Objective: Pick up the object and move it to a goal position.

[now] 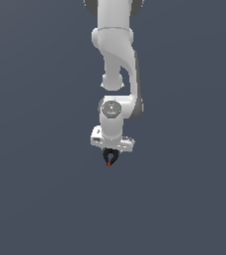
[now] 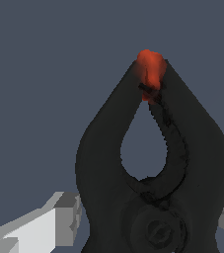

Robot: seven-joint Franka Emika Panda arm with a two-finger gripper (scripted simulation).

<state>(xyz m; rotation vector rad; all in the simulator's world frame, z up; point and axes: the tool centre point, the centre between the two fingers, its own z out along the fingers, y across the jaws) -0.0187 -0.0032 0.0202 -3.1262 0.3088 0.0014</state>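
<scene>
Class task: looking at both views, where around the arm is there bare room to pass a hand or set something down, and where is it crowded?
Bare grey ground spreads on both sides of the white arm and below the gripper. The only crowded spot is the fingertips, closed on the black clamp.

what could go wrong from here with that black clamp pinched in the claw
1. The black clamp sits in the claw, with its red tip poking out. A quick move could let it slip out.
2. In the exterior view the red tip is only a speck and no goal marker shows, so a drop or a missed placement would be hard to spot.
</scene>
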